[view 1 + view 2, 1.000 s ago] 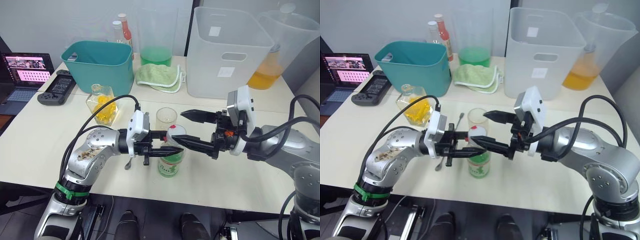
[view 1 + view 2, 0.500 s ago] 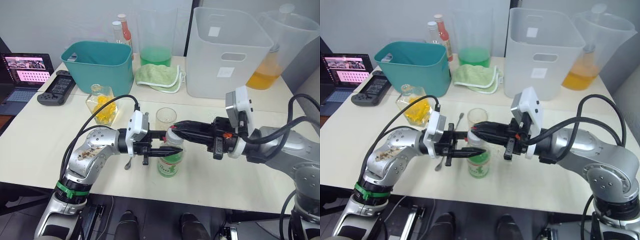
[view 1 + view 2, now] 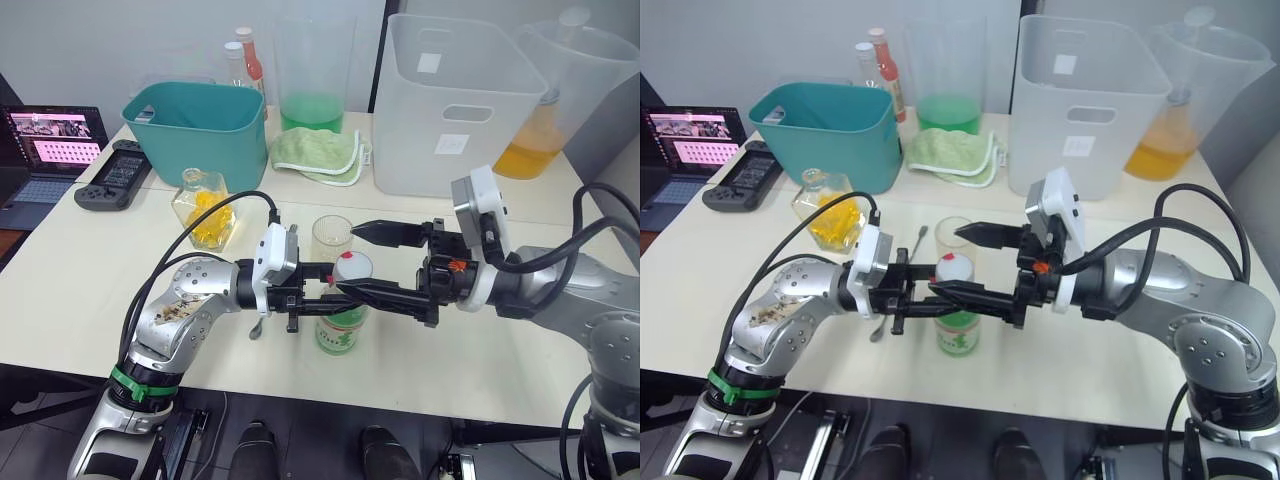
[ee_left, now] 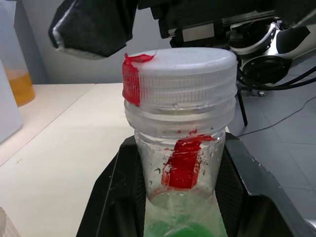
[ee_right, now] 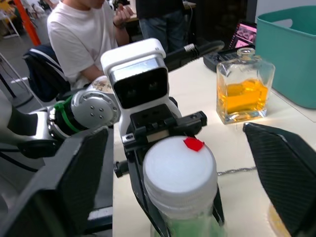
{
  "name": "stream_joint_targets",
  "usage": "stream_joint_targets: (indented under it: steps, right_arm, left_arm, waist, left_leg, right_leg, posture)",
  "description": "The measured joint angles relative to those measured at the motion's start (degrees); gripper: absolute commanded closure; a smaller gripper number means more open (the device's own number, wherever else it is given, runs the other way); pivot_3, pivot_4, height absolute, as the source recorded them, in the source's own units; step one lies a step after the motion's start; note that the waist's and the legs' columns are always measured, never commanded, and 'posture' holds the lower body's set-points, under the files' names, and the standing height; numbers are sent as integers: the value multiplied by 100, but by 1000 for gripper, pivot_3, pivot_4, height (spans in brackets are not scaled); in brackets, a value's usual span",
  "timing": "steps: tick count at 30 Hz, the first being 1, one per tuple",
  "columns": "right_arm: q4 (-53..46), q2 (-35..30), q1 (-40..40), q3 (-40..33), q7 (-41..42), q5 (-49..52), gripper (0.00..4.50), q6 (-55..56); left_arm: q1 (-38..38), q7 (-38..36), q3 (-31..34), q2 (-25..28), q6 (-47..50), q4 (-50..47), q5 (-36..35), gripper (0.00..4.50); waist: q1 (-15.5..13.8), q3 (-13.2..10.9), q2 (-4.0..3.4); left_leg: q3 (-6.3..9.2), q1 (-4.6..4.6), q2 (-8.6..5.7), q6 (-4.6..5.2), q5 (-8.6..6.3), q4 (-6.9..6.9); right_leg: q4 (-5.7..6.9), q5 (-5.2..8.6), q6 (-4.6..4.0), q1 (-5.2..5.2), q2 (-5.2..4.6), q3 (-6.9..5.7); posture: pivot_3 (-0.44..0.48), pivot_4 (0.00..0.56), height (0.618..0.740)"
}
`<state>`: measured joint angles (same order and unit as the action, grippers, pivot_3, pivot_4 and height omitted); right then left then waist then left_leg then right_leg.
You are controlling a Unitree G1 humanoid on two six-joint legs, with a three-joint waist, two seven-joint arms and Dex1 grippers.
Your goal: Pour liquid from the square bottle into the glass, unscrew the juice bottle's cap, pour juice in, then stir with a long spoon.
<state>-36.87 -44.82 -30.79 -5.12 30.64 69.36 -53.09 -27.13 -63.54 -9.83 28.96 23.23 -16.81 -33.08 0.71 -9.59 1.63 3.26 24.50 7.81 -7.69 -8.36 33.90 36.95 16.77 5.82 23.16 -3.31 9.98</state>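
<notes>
The juice bottle (image 3: 340, 318) stands upright near the front edge of the white table (image 3: 60, 270), its long axis vertical and its neck pointing straight up; it is slim, round, clear plastic with a green-and-white label. The left gripper (image 3: 322, 283) is clamped on its neck from nine o'clock, black fingers on both sides just under the cap. The juice bottle's cap (image 4: 177, 74), ribbed white plastic with red marks, sits on top. The right gripper (image 3: 360, 260) reaches in from three o'clock with its fingers spread apart, one on each side of the cap and not touching it.

Just beyond the bottle at twelve o'clock stands the glass (image 3: 332, 238), a clear cylindrical tumbler. The long spoon (image 3: 902, 272), thin metal, lies flat at about ten o'clock, partly hidden by the left arm. Farther off at ten o'clock sits the square bottle (image 3: 203, 208), upright, flat-sided clear glass holding yellow-orange liquid.
</notes>
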Motion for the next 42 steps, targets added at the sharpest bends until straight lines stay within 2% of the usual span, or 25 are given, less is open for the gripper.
stream_joint_targets:
  steps: [7, 9, 16, 20, 23, 29, 32, 34, 38, 40, 42]
  right_arm:
    - [-154, 26, 71, 210, 34, -291, 15, 12]
    - [-154, 58, 76, 225, 21, -302, 519, 12]
    - [-151, 113, 82, 229, 18, -395, 2796, 18]
    - [-123, 156, 121, 226, 130, -490, 2813, 72]
    - [-10, 67, 117, 248, 561, -690, 2813, 216]
    - [920, -71, -393, 833, 2453, -1630, 2813, 1042]
    - [1969, -45, -1189, 1457, 4005, -2300, 2813, 1715]
    - [2431, 53, -1453, 1649, 4683, -2575, 2813, 2052]
    - [3665, 263, -2413, 2333, 5819, -2935, 2813, 2721]
    - [4043, 220, -2782, 2728, 5940, -2898, 2813, 3022]
    - [4216, 122, -2966, 3006, 5952, -2764, 1801, 3239]
  left_arm:
    - [-5, 3, 0, -1, 49, -13, -2, 2995]
    - [-7, 4, 1, -1, 50, -13, -2, 2995]
    - [-10, 3, 4, 3, 60, -14, -1, 2995]
    - [-15, 8, 5, 4, 72, -15, -2, 2995]
    - [-32, 31, -1, 3, 72, -40, 2, 2995]
    - [5, 48, -12, 41, 73, -154, 25, 2995]
    - [-5, 47, -25, 58, 65, -206, 96, 2995]
    - [-5, 47, -57, 37, 64, -247, 130, 2995]
    - [-14, 80, -16, 58, 115, -240, 138, 2995]
    - [1, 143, 39, 58, 214, -241, 122, 2995]
    - [15, 183, 56, 55, 275, -259, 94, 2995]
  waist:
    - [0, 0, 0]
    - [-1, 0, 0]
    - [0, 0, 0]
    - [2, 0, 0]
    - [-2, 0, 0]
    - [-1, 0, -1]
    - [16, 1, -2]
    - [1, 1, -2]
    - [17, 2, -4]
    - [16, 2, -5]
    - [6, 2, -4]
  left_leg:
    - [0, 0, 0, 0, 0, 0]
    - [0, 1, 0, 0, 0, 0]
    - [0, 1, 0, 0, 0, 0]
    - [0, 1, 0, 0, 0, 0]
    - [0, 0, 0, 0, 0, 0]
    - [-1, -4, 0, 0, 0, -1]
    - [-3, -13, 0, 0, 0, -1]
    - [-2, -15, 1, 0, 0, -3]
    - [-3, -20, 1, 0, 0, -5]
    - [-3, -19, 1, 0, 0, -5]
    - [-3, -18, 0, -1, 0, -3]
  right_leg:
    - [-1, 1, 1, 0, 0, 0]
    - [-1, 0, 1, 0, 0, 0]
    - [-1, 0, 0, 1, 0, 0]
    - [-1, 1, 0, 1, 0, 0]
    - [-3, 2, 3, -1, 0, 0]
    - [-5, 15, 28, -5, 0, 0]
    - [-7, 15, 31, -10, 1, 0]
    - [-7, 16, 33, -13, 1, 0]
    - [-4, 12, 27, -15, 1, 0]
    - [-1, 12, 26, -13, 1, 0]
    - [-6, 12, 26, -16, 1, 0]
  posture:
    - [0, 150, 733]
    - [0, 150, 733]
    - [0, 150, 733]
    - [0, 150, 733]
    - [0, 150, 733]
    - [0, 150, 733]
    - [0, 150, 733]
    - [0, 150, 733]
    - [0, 150, 733]
    - [0, 150, 733]
    - [0, 150, 733]
